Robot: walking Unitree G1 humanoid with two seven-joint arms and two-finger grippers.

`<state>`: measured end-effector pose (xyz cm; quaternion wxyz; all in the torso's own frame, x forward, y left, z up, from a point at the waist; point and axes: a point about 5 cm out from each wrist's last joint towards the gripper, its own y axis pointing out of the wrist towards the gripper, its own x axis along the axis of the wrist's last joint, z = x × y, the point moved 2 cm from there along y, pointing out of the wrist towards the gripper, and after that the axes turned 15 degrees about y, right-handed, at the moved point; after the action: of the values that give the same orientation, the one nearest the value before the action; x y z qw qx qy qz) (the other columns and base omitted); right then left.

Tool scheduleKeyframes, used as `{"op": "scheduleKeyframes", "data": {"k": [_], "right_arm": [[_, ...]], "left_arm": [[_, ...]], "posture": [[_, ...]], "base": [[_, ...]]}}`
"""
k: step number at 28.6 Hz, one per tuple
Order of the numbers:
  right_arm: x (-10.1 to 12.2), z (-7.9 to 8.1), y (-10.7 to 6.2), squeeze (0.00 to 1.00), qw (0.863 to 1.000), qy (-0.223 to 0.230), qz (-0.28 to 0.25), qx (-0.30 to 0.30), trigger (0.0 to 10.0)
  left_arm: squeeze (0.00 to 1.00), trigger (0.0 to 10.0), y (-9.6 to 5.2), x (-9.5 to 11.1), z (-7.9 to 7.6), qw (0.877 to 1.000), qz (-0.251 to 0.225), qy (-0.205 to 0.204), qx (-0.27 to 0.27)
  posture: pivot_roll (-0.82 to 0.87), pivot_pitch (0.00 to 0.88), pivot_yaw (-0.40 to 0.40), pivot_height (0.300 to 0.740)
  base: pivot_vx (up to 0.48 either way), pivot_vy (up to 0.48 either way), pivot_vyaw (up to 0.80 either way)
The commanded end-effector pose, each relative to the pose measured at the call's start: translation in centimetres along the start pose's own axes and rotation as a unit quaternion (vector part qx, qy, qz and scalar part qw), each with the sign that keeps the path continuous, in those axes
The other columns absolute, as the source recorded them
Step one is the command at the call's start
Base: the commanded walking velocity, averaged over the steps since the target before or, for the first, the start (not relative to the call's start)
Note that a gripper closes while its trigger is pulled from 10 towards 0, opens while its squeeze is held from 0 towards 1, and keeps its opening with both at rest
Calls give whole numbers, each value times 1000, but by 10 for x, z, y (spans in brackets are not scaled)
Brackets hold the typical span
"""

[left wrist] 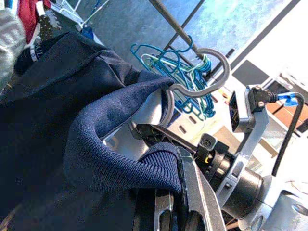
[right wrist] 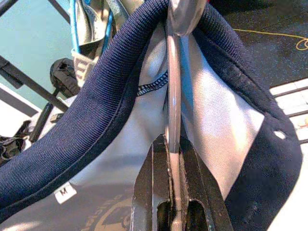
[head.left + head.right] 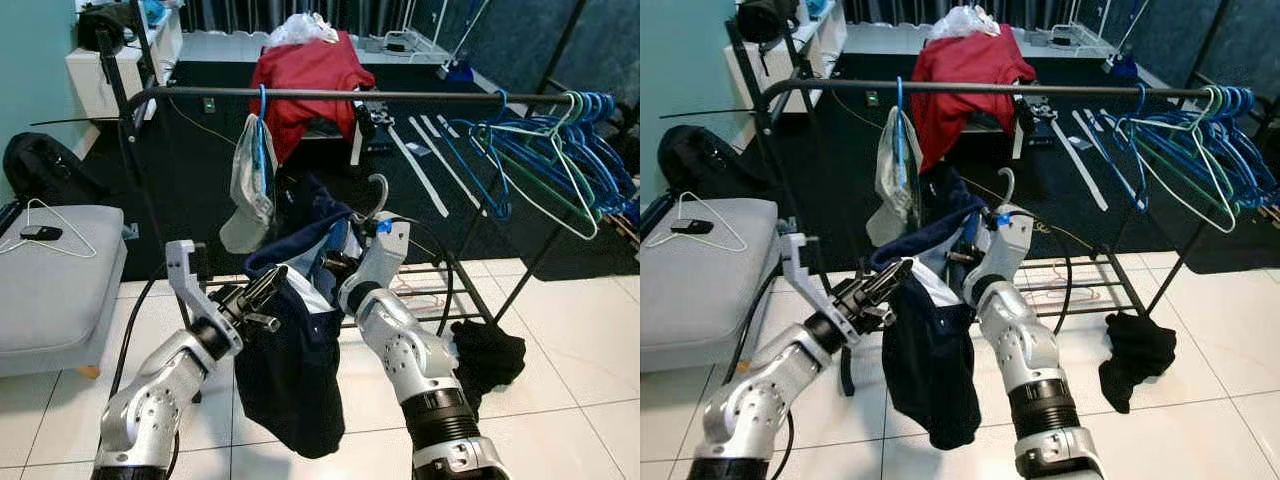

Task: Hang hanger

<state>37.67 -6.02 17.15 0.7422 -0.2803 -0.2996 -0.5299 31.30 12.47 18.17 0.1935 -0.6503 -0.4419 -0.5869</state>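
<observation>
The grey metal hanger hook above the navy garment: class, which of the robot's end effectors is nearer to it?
Right. The right end effector clamps the hanger's wire just below the grey metal hanger hook; the left end effector grips the navy garment lower, to the robot's left.

Both silver arms are raised forward and angled inward. The left gripper [image 3: 262, 290] is closed, fingers [image 1: 192, 192] clamped on navy fabric. The right gripper [image 2: 174, 159] is closed, fingers [image 2: 149, 192] pinched on a grey hanger wire.
</observation>
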Motion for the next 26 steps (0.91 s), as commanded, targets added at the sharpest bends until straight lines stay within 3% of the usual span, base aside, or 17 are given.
{"op": "scheduleKeyframes", "data": {"k": [1,3,6,11,16,22,26], "right_arm": [[-17,18,-2,0,999,34,15,24,10000],[-17,18,-2,0,999,34,16,24,10000],[-17,18,-2,0,999,34,18,24,10000],[-17,19,-3,0,999,34,19,25,10000],[-18,20,-3,0,999,32,22,27,10000],[-18,19,-3,0,999,32,23,26,10000],[-19,19,-4,0,999,32,25,26,10000]], "left_arm": [[0,0,-1,-7,-4,1000,9,7,-12],[0,0,0,-9,-9,999,17,14,-25],[0,0,10,-25,-24,995,81,26,-42],[0,0,20,-34,-25,993,110,43,-11],[0,0,35,-35,-10,988,123,69,66],[0,0,38,-24,16,977,122,71,160],[0,0,38,-20,23,973,121,64,185]], "posture": [[24,126,-41,740],[24,126,-41,740],[23,121,-40,740],[22,120,-39,740],[17,120,-39,740],[17,124,-37,740],[19,128,-37,740]], "base": [[0,0,0],[0,0,0],[0,0,0],[0,0,0],[0,0,0],[0,0,0],[0,0,0]]}}
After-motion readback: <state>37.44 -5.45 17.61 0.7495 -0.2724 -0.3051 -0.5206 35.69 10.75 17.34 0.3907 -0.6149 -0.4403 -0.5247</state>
